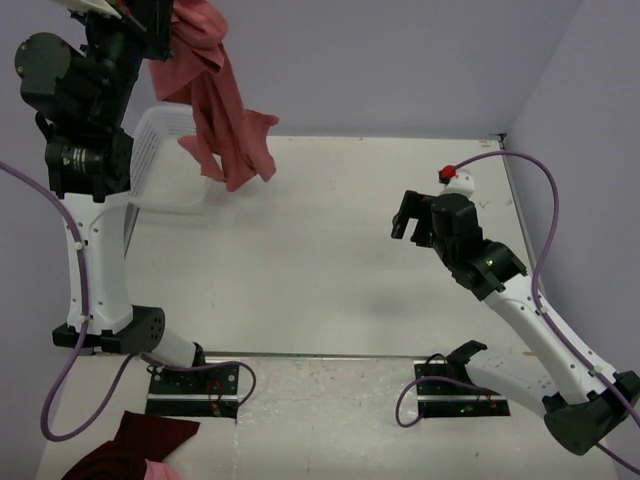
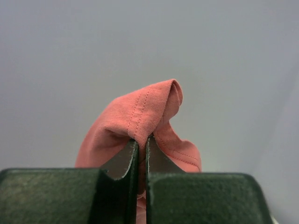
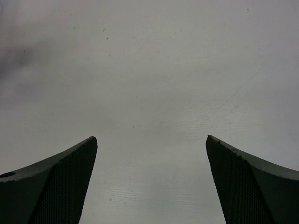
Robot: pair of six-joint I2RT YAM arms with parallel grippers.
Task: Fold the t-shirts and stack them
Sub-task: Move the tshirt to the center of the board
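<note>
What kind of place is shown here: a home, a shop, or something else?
Probably a robot lab test cell: a left arm and a right arm bolted at the edge of a white table, plain lilac walls closing it in.

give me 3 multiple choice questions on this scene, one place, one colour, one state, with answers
1. Where is the t-shirt?
A) hanging in the air at the far left, by the white basket
B) flat at mid-table
C) draped on the right arm

2. What colour is the cloth bundle at the near left edge?
A) blue
B) dark maroon
C) white

3. How is the right claw?
A) shut on the t-shirt
B) shut on the basket
C) open and empty

Answers:
1 A, the shut left claw holds it up there.
2 B, it looks deep wine-red.
3 C, its fingers stand wide apart, nothing between.
</note>
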